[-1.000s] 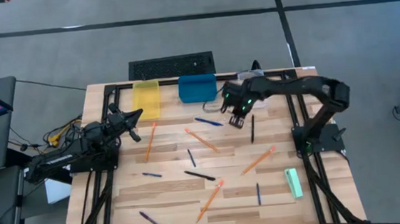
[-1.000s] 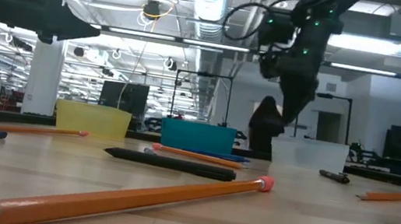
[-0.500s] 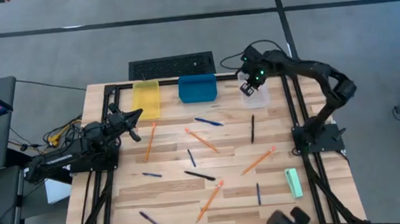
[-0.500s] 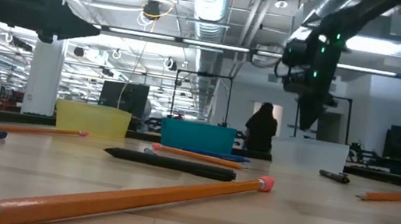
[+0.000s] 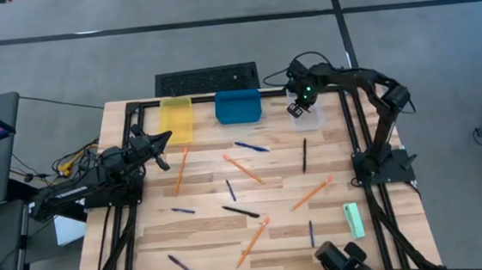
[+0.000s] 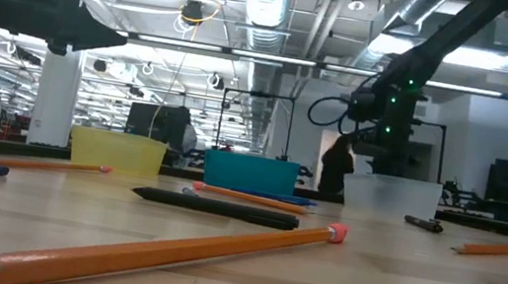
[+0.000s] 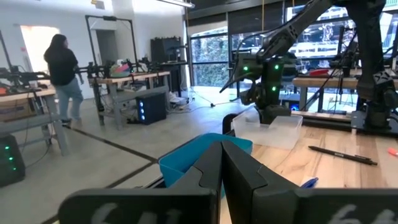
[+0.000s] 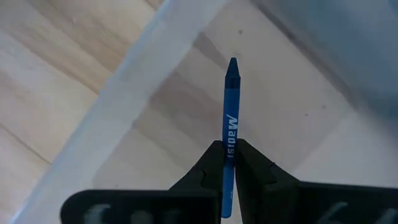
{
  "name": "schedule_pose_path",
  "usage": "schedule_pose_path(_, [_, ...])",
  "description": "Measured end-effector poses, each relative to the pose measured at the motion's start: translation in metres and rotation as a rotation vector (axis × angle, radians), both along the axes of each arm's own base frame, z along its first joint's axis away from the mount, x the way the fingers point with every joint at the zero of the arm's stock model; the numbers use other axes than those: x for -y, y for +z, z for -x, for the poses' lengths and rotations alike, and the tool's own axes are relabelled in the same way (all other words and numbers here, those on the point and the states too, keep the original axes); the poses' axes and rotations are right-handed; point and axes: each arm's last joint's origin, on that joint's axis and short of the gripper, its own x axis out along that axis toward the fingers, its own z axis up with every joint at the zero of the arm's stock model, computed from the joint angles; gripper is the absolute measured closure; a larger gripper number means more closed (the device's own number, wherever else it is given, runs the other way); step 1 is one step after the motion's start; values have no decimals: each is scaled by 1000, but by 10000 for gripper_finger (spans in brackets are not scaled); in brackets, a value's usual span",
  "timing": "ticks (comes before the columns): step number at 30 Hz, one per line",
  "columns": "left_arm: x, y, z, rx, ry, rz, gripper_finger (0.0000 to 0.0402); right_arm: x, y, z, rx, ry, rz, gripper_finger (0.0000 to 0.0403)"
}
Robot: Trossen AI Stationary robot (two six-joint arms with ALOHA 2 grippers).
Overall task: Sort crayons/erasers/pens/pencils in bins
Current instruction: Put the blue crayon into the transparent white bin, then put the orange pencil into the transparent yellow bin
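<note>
My right gripper (image 5: 296,108) hangs over the clear bin (image 5: 310,117) at the table's far right, shut on a blue crayon (image 8: 231,106) with white lettering. In the low view it (image 6: 382,166) stands just above that bin (image 6: 391,194). The blue bin (image 5: 238,106) and yellow bin (image 5: 176,119) stand to the clear bin's left along the far edge. My left gripper (image 5: 165,139) waits shut at the table's left side, touching nothing. Orange pencils (image 5: 242,168) and dark pens (image 5: 240,211) lie scattered flat on the wood. A mint-green eraser (image 5: 354,219) lies near the right edge. My right gripper pinches the crayon's paper-wrapped shaft (image 8: 229,148) between its two fingers. The fingers point down from above and lie across the crayon. The pointed tip (image 8: 232,63) sticks out past the fingertips, aimed sideways over the clear bin's floor. The crayon is clear of the bin and roughly level.
A dark keyboard (image 5: 206,77) lies beyond the table's far edge. Black frame rails (image 5: 350,131) run along the table's sides. A person (image 6: 335,168) stands in the room behind the bins. Bare wood shows between the scattered sticks.
My right gripper has carried the crayon from over the table near the blue bin toward the far edge and a little to the right, over the clear bin. It has sunk closer to the bin and rolled somewhat, staying shut on the crayon.
</note>
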Motion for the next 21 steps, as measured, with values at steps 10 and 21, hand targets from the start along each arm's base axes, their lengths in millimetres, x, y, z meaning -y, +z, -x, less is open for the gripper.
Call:
schedule_pose_path(10, [0, -3, 0, -32, 3, 4, 401, -6, 22, 3, 35, 6, 43, 351])
schedule_pose_path(21, [0, -3, 0, -32, 2, 9, 401, -15, 36, 4, 48, 22, 55, 311])
